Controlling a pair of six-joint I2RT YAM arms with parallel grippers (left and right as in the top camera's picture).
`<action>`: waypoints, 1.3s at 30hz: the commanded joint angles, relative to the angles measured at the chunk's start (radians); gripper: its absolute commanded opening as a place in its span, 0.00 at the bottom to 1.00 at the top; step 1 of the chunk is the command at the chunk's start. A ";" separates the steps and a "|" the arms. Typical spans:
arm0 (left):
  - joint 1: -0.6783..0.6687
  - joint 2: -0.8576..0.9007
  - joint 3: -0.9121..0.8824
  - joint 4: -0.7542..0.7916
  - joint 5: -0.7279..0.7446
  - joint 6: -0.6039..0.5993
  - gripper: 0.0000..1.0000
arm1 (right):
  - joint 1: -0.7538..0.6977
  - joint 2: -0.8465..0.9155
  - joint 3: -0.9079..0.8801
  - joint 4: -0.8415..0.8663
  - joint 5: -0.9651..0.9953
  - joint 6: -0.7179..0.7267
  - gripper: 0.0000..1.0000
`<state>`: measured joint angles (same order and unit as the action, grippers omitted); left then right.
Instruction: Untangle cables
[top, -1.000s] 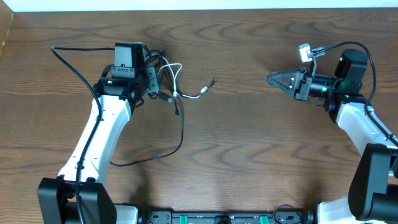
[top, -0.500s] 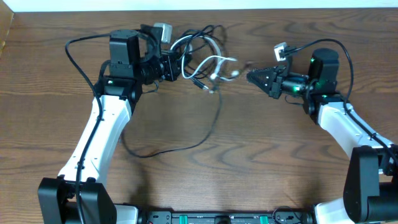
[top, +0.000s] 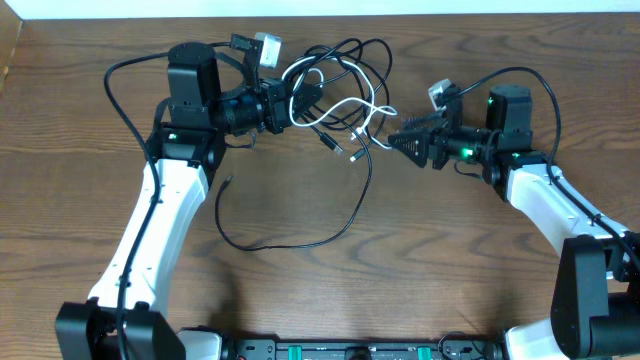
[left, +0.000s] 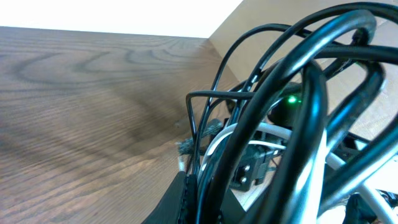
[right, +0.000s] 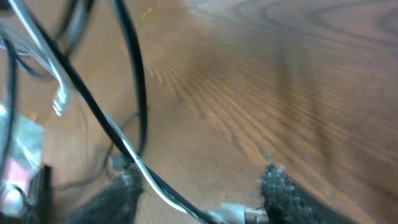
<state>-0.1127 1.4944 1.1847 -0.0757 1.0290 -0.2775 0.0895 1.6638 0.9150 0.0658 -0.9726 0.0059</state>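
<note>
A tangle of thin black cables (top: 340, 62) and one white cable (top: 352, 104) hangs off the table at back centre. My left gripper (top: 290, 105) is shut on that bundle. In the left wrist view the cables (left: 292, 106) fill the right half of the frame and run down into the left gripper (left: 202, 202). One long black cable (top: 300, 240) trails down onto the wood in a wide loop. My right gripper (top: 392, 138) points left at the tangle's right side. In the right wrist view the right gripper (right: 202, 196) is open, with a black cable (right: 134, 81) and a silver plug (right: 239, 213) between its fingers.
The wooden table (top: 450, 260) runs to a pale wall along the back edge. The free end of the trailing cable (top: 228, 182) lies beside my left arm (top: 160, 220). Both arm bases stand at the front edge.
My left gripper has lifted the bundle and carried it right toward the centre. My right gripper has moved left to the tangle and its jaws have opened.
</note>
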 joint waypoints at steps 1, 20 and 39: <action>0.002 -0.052 0.011 0.015 0.037 -0.013 0.08 | 0.004 -0.010 0.006 -0.047 -0.006 -0.156 0.71; 0.002 -0.109 0.011 0.059 0.037 -0.020 0.08 | 0.067 -0.010 0.006 -0.108 -0.006 -0.316 0.03; 0.002 -0.110 0.011 0.116 0.037 -0.128 0.07 | 0.115 -0.010 0.006 -0.123 -0.010 -0.431 0.39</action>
<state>-0.1127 1.4117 1.1847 0.0261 1.0424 -0.3733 0.1791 1.6638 0.9154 -0.0544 -0.9684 -0.3832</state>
